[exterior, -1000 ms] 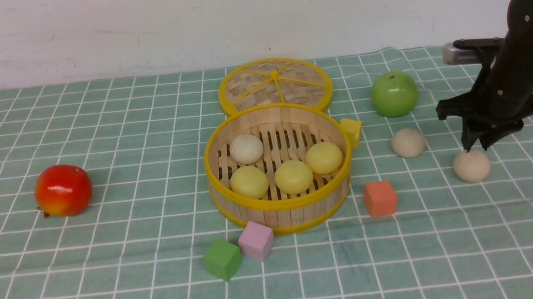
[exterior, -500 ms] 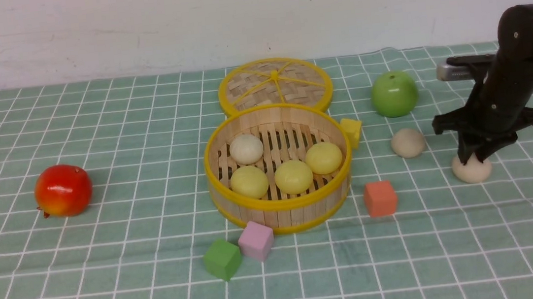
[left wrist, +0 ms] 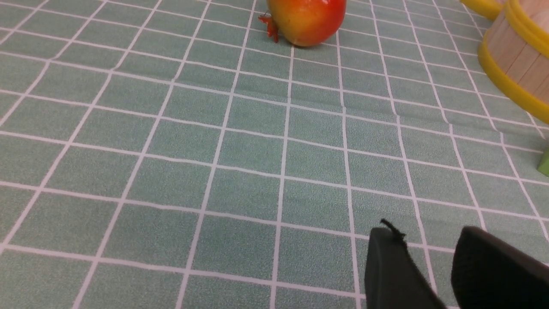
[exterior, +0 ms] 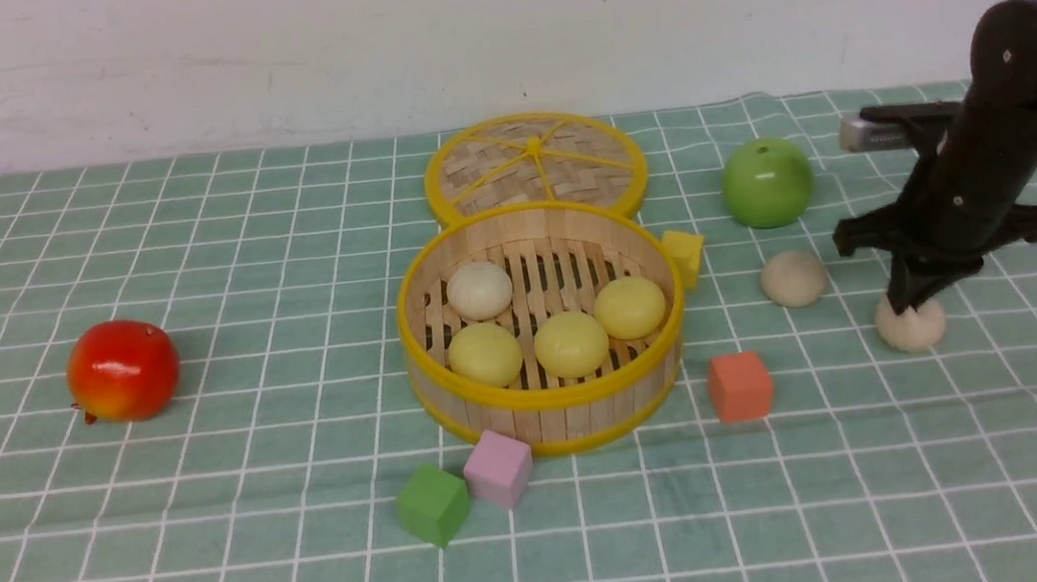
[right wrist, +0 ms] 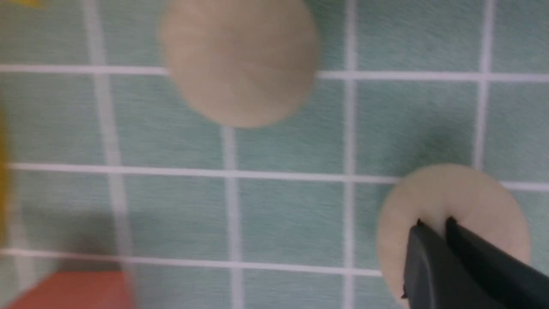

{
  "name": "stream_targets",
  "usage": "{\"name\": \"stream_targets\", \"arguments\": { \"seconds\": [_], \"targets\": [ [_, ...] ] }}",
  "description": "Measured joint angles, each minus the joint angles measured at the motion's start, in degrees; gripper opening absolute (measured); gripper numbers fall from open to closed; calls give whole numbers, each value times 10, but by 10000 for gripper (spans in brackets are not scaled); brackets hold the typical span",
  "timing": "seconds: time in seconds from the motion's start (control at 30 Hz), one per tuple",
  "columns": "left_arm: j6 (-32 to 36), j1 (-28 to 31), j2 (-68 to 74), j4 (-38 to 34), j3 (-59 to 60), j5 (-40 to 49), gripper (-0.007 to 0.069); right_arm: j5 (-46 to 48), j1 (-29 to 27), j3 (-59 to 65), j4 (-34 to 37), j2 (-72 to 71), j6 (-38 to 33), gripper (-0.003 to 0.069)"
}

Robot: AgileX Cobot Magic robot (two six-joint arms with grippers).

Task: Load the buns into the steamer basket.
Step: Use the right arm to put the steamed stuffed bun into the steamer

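moved: right gripper (exterior: 908, 303) has come down onto the outer cream bun (exterior: 913, 332); jaws now closed, tips on its top
steamer basket (exterior: 549, 396): centre; holds four buns (exterior: 571, 343)
second cream bun (exterior: 795, 278): on cloth, near green apple (exterior: 766, 182)
left gripper (left wrist: 429, 240): open, empty

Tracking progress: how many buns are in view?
6 buns. Four lie in the basket: one cream, three yellow. One sits on the cloth near the green apple; one under the right fingers.

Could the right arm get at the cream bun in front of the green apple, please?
Likely yes: that bun lies uncovered close by, though the right fingers are shut on the nearer bun.
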Motion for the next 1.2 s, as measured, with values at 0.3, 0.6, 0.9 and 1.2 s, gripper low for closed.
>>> {"name": "stream_targets", "arguments": {
  "seconds": [0.3,0.6,0.9,1.2],
  "targets": [
    [0,0,0,0,0,0,219,-35,104,-182,162,15,-72,0],
    [0,0,0,0,0,0,225,-120,181,-255,179,129,-78,0],
    [0,0,0,0,0,0,237,-168,184,-258,178,169,-78,0],
    [0,0,0,0,0,0,237,-158,184,-261,185,170,-78,0]
  ]
}}
